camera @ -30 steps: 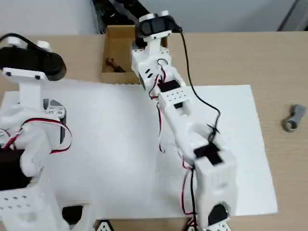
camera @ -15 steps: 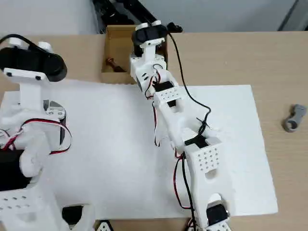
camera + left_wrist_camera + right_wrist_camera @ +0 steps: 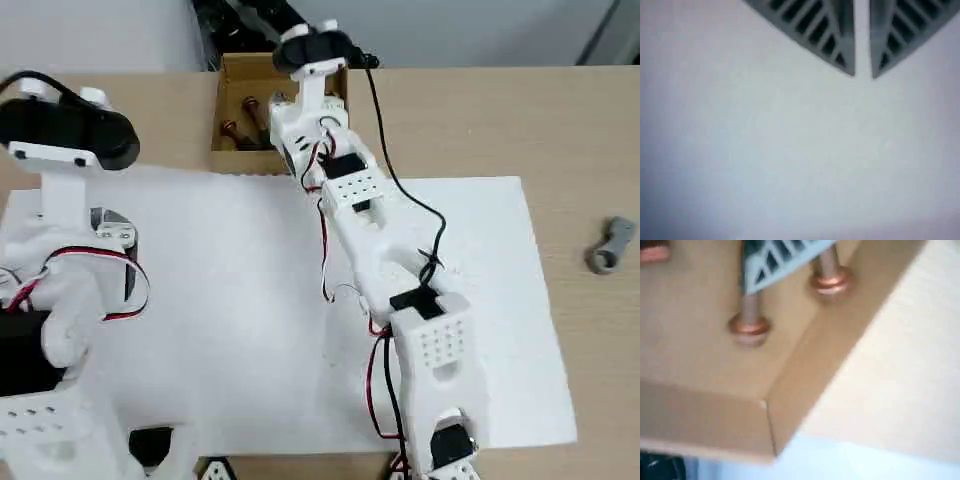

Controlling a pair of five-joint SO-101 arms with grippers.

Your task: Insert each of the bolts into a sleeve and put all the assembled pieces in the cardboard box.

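Note:
The cardboard box (image 3: pixel 232 76) stands at the table's far edge, and its wall (image 3: pixel 805 370) fills much of the right wrist view. Copper-headed bolts (image 3: pixel 250 107) lie inside it; two of them (image 3: pixel 747 327) (image 3: pixel 830 281) lie side by side near a corner. My right gripper (image 3: pixel 281 108) (image 3: pixel 777 257) hangs over the box just above those two, and one bolt's shank runs under it. My left gripper (image 3: pixel 862 67) is shut and holds nothing, close above the white sheet (image 3: pixel 790 160) at the table's left side (image 3: pixel 112 232).
A white sheet (image 3: pixel 230 300) covers the middle of the wooden table. A small grey part (image 3: pixel 610 245) lies alone on the bare wood at the far right. Dark equipment stands behind the box.
My right arm has stretched farther over the box and swung slightly left. Two more bolts now show in the box beside the one seen before. The left arm has kept still.

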